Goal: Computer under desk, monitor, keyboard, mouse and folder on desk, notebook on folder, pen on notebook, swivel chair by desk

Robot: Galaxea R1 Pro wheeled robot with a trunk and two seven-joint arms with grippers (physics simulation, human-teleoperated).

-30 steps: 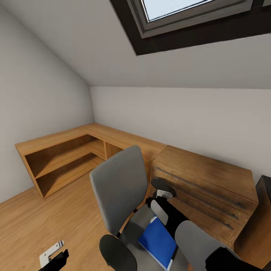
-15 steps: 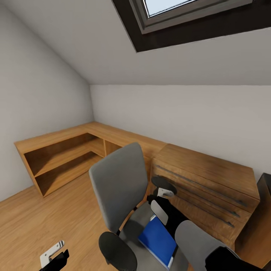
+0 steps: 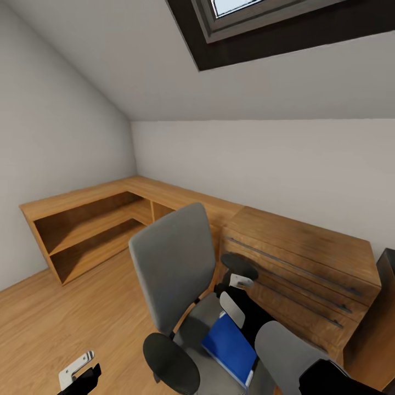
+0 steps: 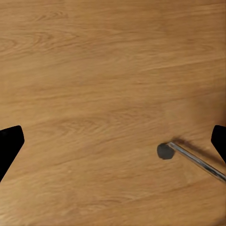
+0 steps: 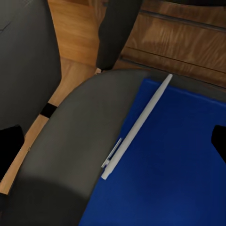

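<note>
From the head camera, your swivel chair [image 3: 181, 285] sits at center, the blue folder [image 3: 230, 343] on its seat toward 5 o'clock, with your right arm over it. Your left gripper [image 4: 113, 143] hangs wide open above the wooden floor [image 4: 94, 70]. Your right gripper [image 5: 113, 141] is spread open over the folder [image 5: 174, 165]; the pen [image 5: 136, 127] lies along its edge.

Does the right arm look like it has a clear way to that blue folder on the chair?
Probably yes. The right end effector hangs open over the swivel chair seat with the folder just ahead. The one thing between them is the pen, which lies along the folder's edge.
</note>
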